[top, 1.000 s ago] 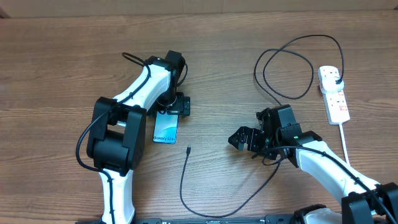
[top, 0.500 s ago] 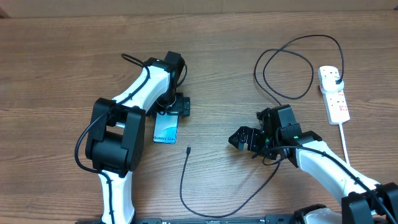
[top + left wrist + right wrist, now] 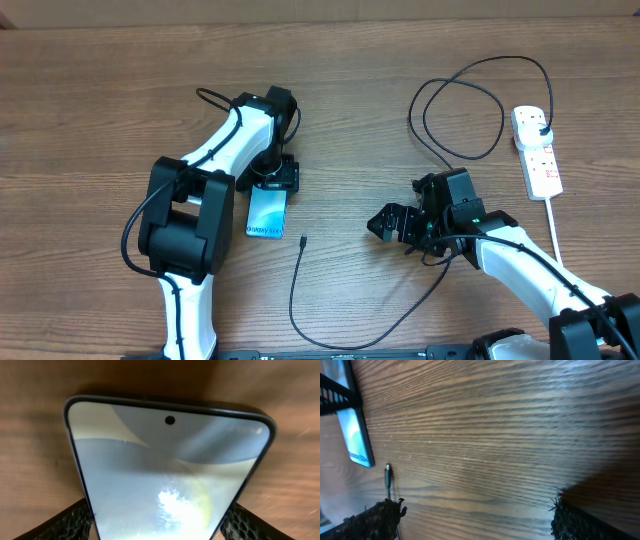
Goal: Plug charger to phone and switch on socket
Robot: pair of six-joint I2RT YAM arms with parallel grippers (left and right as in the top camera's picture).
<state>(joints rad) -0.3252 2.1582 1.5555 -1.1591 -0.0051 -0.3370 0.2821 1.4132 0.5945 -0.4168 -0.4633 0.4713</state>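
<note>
**Overhead:** The phone [image 3: 267, 213] lies flat on the desk [image 3: 90, 90], its far end under the left jaws. The connector tip of the charger [image 3: 292, 290] rests loose between the two pairs of jaws, nearer the phone and not plugged in. The cable's black plug sits at the socket [image 3: 537, 150], well behind the right jaws. The switch position is too small to read.

**Left wrist:** The jaws flank the phone's [image 3: 170, 475] two long edges, drawn narrow. They grip it.

**Right wrist:** The jaws are spread wide and empty. The charger [image 3: 387, 474] tip lies just ahead of one finger, with the phone [image 3: 357, 442] beyond it.

Both steps appear outstanding. No container is in sight.
</note>
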